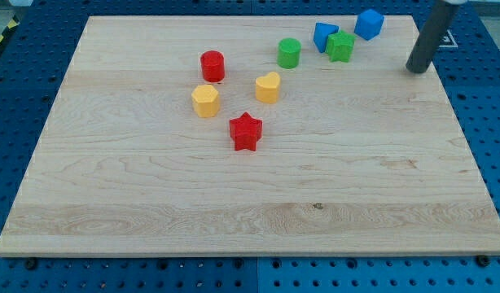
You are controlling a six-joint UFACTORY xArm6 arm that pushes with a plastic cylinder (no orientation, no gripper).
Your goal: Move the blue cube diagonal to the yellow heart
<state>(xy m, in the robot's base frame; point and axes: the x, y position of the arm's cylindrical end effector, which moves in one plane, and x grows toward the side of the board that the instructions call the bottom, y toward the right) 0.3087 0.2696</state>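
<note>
Blue cube (pixel 369 24) sits at the bench's (pixel 234 195) top right corner, just beside the green star (pixel 341 46). My tip (pixel 415 70) rests to the cube's right and lower, apart from it, touching nothing; it carries no jaws. Yellow heart (pixel 268 87) lies well left, mid-bench.

blue cube (pixel 369 24) top-right, yellow heart (pixel 268 87) mid-board

No text, label, brand, number or sign can be read anywhere, neither on the wooden board (pixel 250 187) nor on the coloured blocks, the dark rod (pixel 429 41) or the blue perforated table (pixel 494 122) around the board, except for a printed marker on the table just beyond the board's top right corner.
</note>
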